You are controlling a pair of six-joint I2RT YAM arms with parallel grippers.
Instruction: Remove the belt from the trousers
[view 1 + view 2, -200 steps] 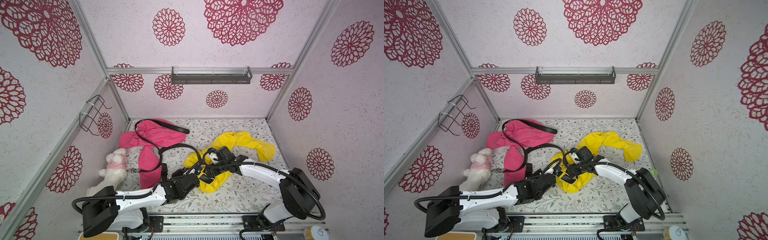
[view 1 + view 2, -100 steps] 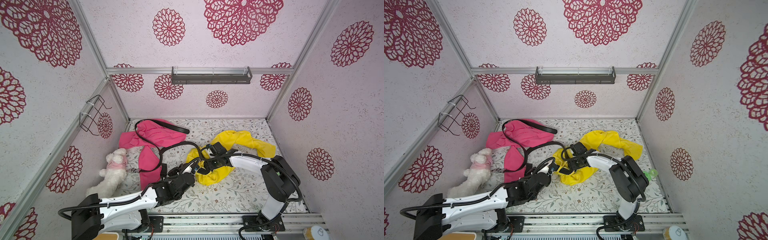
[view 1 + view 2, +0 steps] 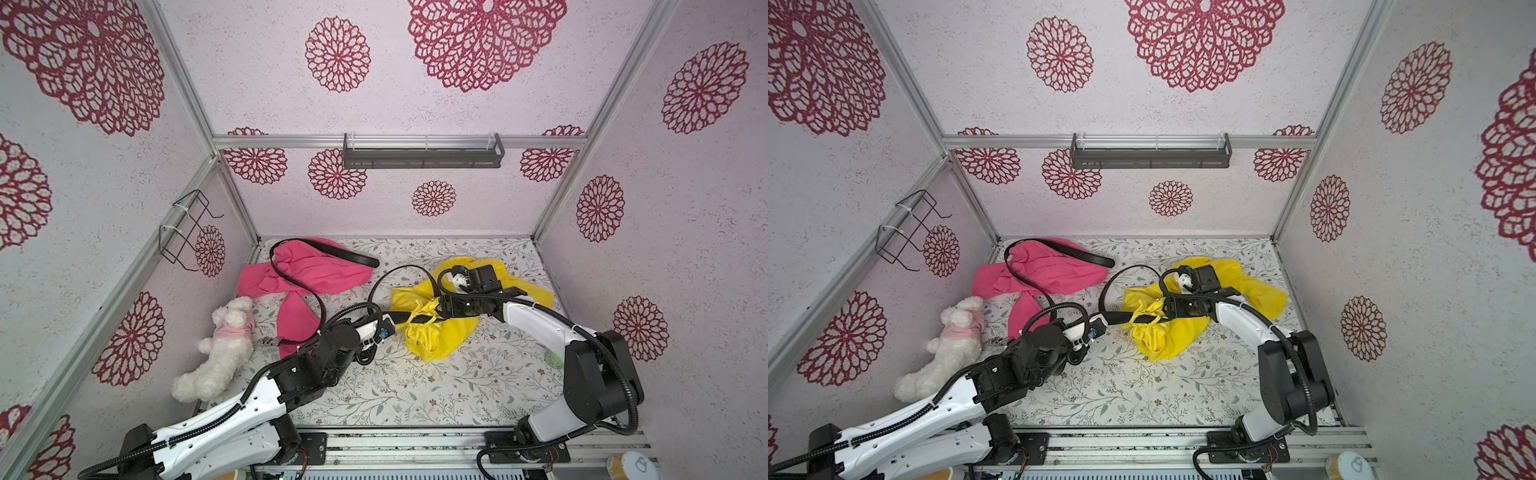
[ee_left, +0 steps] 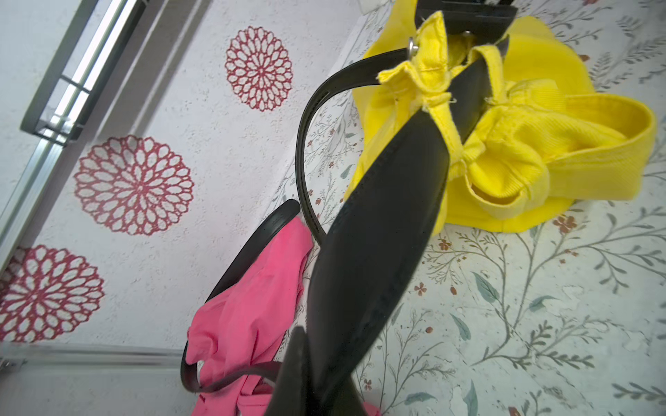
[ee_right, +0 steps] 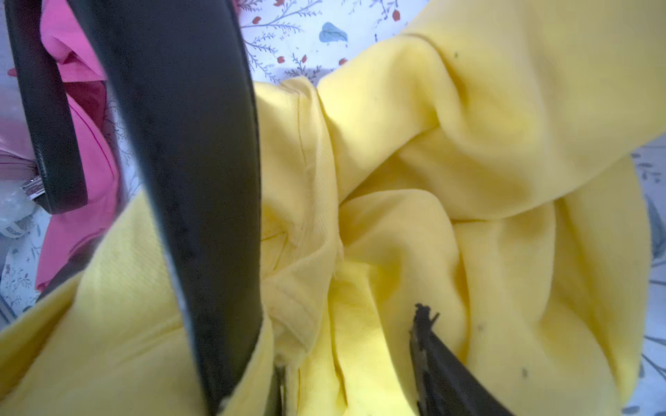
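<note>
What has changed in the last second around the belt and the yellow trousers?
The right gripper stayed part open at the waistband of the yellow trousers and moved away from the left gripper, still shut on the black belt; more strap now shows taut between them. Pink trousers and plush toy have not moved.

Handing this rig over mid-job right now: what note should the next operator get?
Left gripper: shut on the black belt, which runs straight to the yellow trousers.
Right gripper: at the bunched waistband, jaws apart; grip unclear.
Done: part of the belt is out.
Left: belt still passes through waistband loops; pull it clear.
Pink trousers beside them carry a second belt.
</note>
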